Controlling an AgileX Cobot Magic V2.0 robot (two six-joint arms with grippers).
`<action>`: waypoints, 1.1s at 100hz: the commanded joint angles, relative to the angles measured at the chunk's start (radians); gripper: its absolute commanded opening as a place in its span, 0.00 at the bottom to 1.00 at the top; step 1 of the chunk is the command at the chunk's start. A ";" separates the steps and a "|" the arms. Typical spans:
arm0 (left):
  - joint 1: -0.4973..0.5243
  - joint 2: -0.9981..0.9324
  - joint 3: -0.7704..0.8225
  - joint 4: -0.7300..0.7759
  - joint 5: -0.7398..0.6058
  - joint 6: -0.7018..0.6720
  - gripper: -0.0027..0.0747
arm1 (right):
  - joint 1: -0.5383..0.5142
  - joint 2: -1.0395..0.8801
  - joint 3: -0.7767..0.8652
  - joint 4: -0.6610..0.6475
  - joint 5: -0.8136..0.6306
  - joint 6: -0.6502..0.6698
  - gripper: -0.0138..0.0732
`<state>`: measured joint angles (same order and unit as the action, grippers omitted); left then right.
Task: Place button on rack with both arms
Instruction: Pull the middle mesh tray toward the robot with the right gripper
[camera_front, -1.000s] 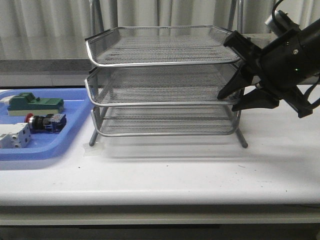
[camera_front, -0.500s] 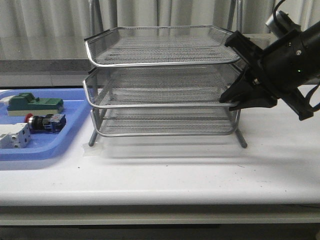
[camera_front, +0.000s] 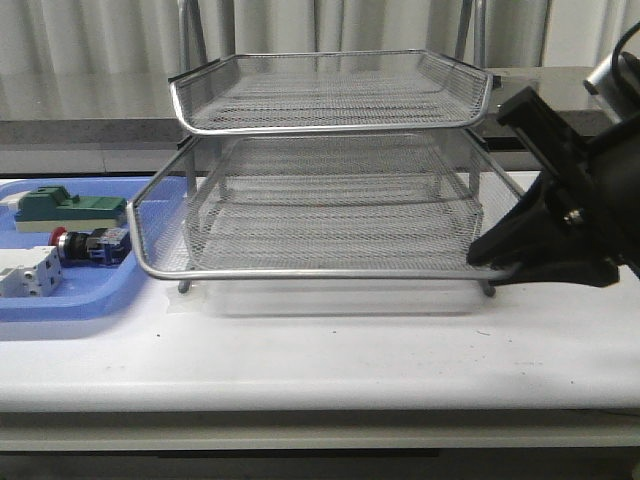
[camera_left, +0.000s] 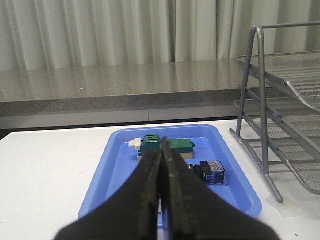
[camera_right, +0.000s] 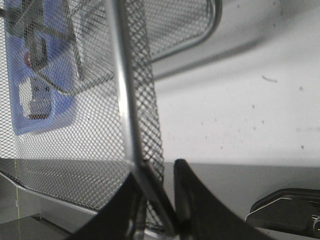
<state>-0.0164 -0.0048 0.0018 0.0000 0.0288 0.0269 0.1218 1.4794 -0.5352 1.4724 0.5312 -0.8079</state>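
Rack (camera_front: 330, 90) on white surface (camera_front: 320, 350), three mesh tiers; middle tier (camera_front: 330, 215) drawn out toward front, well past top tier's rim, front rim low near surface. Right tool (camera_front: 497, 262) at that tier's front right corner, fingers pinched on the rim and mesh wall; right wrist view confirms: two dark fingers (camera_right: 187, 200) either side of mesh edge (camera_right: 142, 125), tier rim running between them, so closed on the rack. Right arm (camera_front: 590, 190) black, coming in from right edge. Button (camera_front: 92, 245) lying on its side in blue tray (camera_front: 60, 305) at left of rack, red head toward left, black-blue body toward rack; sits betw. green-topped block (camera_front: 70, 208) behind and white block (camera_front: 28, 272) in front, near both, contact unclear. Left wrist view: left tool (camera_left: 161, 160) fully closed, fingers pressed together, nothing betw. them, hanging over near end of tray; button (camera_left: 210, 171) just beyond and off to side, not touched. Left tool not seen in front view.
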 joint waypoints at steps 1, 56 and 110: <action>0.001 -0.031 0.044 0.000 -0.080 -0.010 0.01 | 0.006 -0.053 0.066 -0.135 -0.010 -0.038 0.17; 0.001 -0.031 0.044 0.000 -0.080 -0.010 0.01 | 0.006 -0.211 0.095 -0.142 0.028 -0.038 0.58; 0.001 -0.031 0.044 0.000 -0.080 -0.010 0.01 | -0.057 -0.474 -0.040 -0.786 0.171 0.367 0.60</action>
<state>-0.0164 -0.0048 0.0018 0.0000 0.0288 0.0269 0.0976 1.0483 -0.4912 0.8881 0.6302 -0.5848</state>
